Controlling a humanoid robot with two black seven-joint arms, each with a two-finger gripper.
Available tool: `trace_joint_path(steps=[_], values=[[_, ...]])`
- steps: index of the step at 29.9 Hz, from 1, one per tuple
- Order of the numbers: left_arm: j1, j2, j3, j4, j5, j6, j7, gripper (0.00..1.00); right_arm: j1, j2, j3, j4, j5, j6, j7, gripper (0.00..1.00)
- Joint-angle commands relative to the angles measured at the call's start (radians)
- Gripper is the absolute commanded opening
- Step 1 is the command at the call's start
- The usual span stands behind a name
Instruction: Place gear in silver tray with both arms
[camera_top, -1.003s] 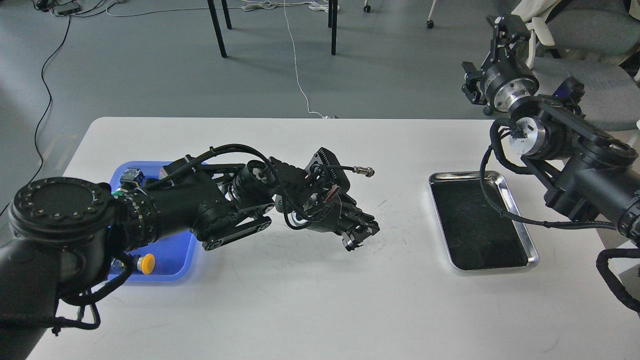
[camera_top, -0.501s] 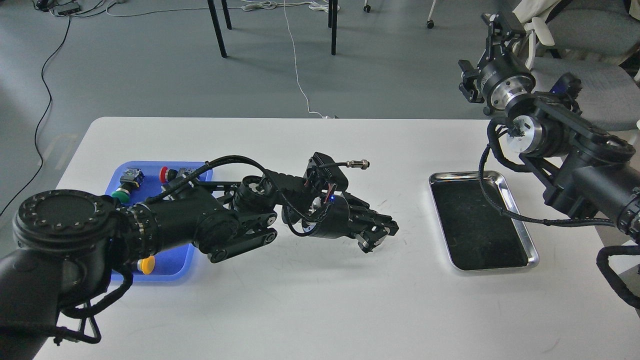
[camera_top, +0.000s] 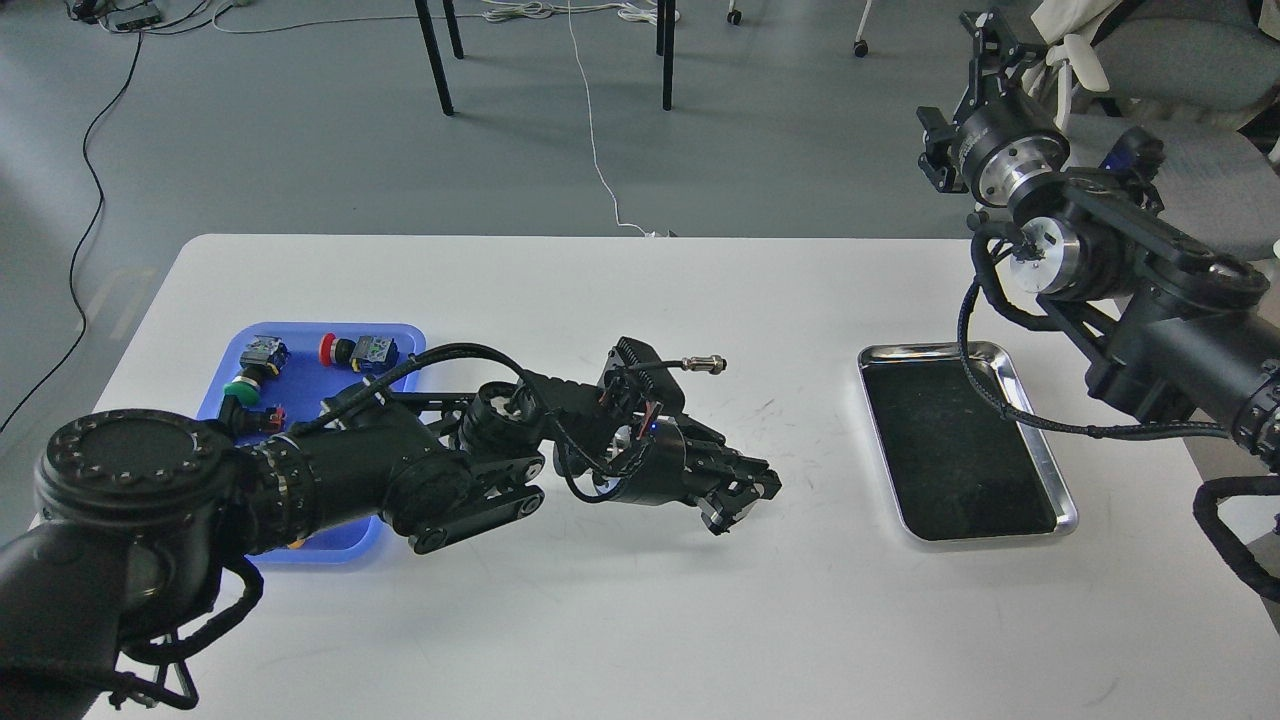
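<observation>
The silver tray (camera_top: 1040, 455) lies on the right part of our white table (camera_top: 600, 620), a rounded-corner rectangle of shiny metal with a raised bright rim and a dark, matte bottom that looks faintly scuffed. A black braided cable (camera_top: 985, 385) from our right arm hangs across its far right corner. Our right gripper (camera_top: 985, 45) is raised high beyond the table's far right edge, seen small and dark against a chair, its fingers wide open. Below it sit a silver wrist ring and matte black joints.

Our left gripper (camera_top: 735, 500) hovers low over the table's middle, well left of the tray, pointing toward it. Its black fingers sit close together, but whether anything is pinched between them is hard to make out. The gear itself we cannot pick out.

Behind our left arm the blue plastic tray (camera_top: 300, 345) is largely hidden; red, green and grey button parts (camera_top: 350, 350) show at its far end.
</observation>
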Motion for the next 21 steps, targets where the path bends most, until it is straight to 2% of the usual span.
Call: trace_joint_path(steps=[1, 5, 21], values=[[0.011, 0.000, 0.000, 0.001, 0.001, 0.000, 0.000, 0.14, 0.003, 0.000, -0.007, -0.005, 0.000, -0.003, 0.000, 0.99], [0.020, 0.000, 0.000, 0.001, 0.001, 0.000, 0.000, 0.19, 0.003, 0.000, -0.009, -0.005, 0.000, -0.005, 0.000, 0.99], [0.021, 0.000, -0.005, 0.004, -0.010, 0.003, 0.000, 0.30, 0.006, -0.001, -0.012, -0.004, 0.000, -0.003, 0.000, 0.99]])
